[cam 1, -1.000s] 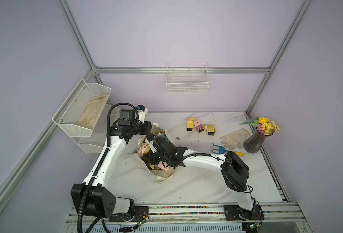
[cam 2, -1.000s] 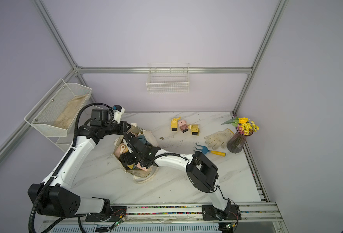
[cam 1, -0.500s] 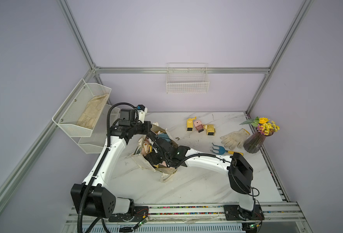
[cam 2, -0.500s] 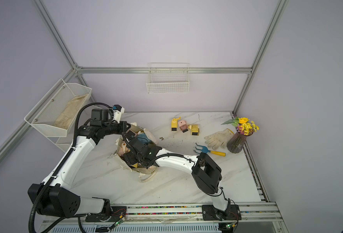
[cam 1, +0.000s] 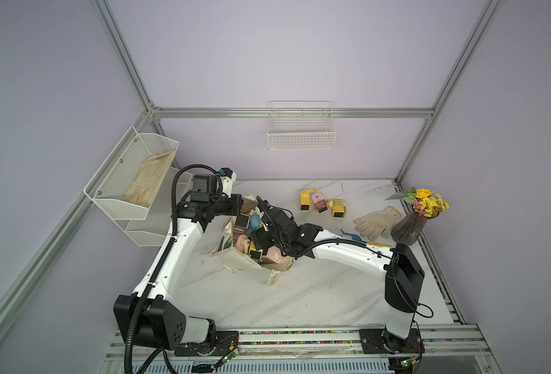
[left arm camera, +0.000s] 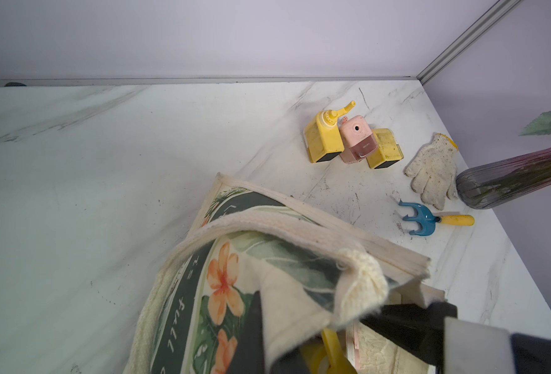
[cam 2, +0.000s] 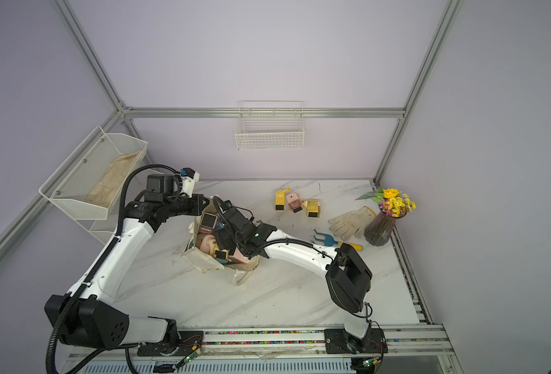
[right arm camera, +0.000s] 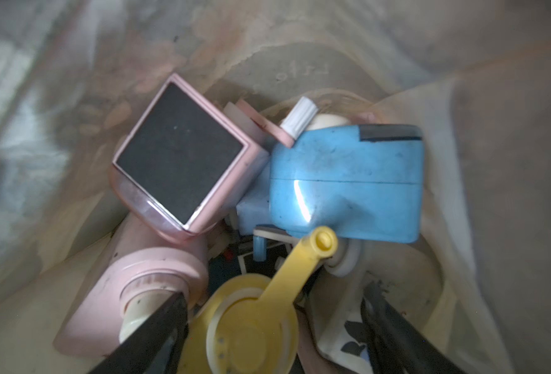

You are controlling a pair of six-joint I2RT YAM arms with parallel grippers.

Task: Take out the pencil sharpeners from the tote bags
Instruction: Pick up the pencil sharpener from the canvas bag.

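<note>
The cream tote bag (cam 1: 232, 259) lay left of centre, its rim pinched fast by the left gripper (left arm camera: 316, 327). The right gripper (right arm camera: 274, 327), jaws wide and empty, straddled a yellow sharpener (right arm camera: 254, 327) inside; its crank might snag the neighbouring blue sharpener (right arm camera: 348, 181).

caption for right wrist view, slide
Open right hand reaches inside the tote bag over a yellow sharpener.

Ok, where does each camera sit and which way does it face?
Top views: high above the front, looking down on the table; left arm and right arm show.
Left wrist: on the left arm, facing across the table; left tool pinching the bag.
Right wrist: inside the bag, facing sharpeners; right tool open.
Shared: the bag shows in all.
</note>
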